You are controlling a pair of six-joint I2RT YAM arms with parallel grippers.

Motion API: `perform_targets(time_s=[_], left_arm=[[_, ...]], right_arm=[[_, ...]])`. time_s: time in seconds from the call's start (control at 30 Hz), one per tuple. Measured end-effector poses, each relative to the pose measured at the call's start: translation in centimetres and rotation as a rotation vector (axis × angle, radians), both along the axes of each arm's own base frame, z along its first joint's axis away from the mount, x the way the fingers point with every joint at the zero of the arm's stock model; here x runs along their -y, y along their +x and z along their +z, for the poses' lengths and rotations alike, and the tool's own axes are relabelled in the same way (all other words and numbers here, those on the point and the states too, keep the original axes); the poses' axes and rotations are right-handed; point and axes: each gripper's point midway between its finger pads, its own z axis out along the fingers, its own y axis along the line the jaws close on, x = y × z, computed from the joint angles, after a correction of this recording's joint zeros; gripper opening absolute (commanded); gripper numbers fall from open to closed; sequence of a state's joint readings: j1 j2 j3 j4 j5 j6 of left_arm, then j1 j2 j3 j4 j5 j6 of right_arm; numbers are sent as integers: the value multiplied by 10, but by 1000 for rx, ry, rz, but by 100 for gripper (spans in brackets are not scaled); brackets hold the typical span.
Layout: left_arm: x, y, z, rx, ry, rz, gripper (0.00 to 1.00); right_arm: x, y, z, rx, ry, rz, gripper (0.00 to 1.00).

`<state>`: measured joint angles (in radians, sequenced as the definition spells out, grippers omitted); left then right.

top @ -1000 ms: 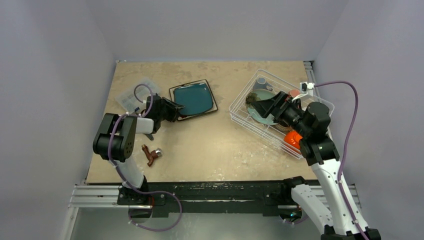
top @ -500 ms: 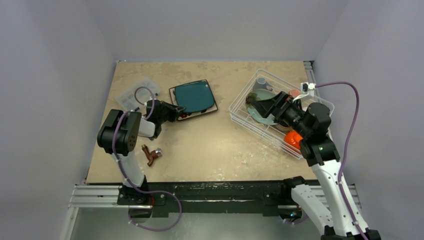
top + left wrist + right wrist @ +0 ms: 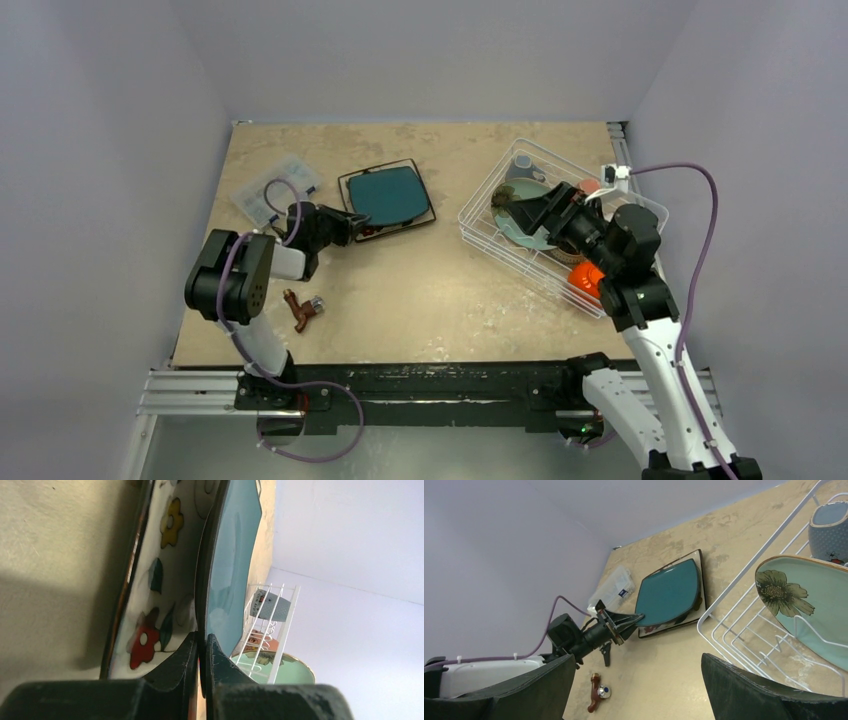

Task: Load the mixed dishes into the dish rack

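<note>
One teal plate (image 3: 388, 195) on one flowered plate (image 3: 150, 580), rim pinched by left gripper (image 3: 350, 228), clear box (image 3: 262, 186) upper left, tap (image 3: 300, 310) below, right gripper (image 3: 512, 215) spread over dish rack (image 3: 478, 200).

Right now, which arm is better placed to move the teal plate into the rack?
Left. The left gripper is shut on the rim of the teal plate, which lies on the flowered plate. The right gripper is open and holds nothing, over the rack across the table.
</note>
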<state>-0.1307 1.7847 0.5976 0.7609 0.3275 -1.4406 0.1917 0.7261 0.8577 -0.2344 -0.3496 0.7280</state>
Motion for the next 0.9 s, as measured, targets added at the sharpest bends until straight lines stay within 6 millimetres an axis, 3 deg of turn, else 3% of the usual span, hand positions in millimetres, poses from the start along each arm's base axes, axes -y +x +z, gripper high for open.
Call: perform_targets(time_s=[0.43,0.67,0.9], left_arm=[[1,-4,50,112,-61,-13,0],[7,-5,81,200,-131,-38,0],[27,-18,135,350,-175,-104,0]], right_arm=[[-11,15,-33,-107,-28,-27,98],[-81,4,-43,-132,-25,52,98],[-146,16,-79,-167,-57,17,98]])
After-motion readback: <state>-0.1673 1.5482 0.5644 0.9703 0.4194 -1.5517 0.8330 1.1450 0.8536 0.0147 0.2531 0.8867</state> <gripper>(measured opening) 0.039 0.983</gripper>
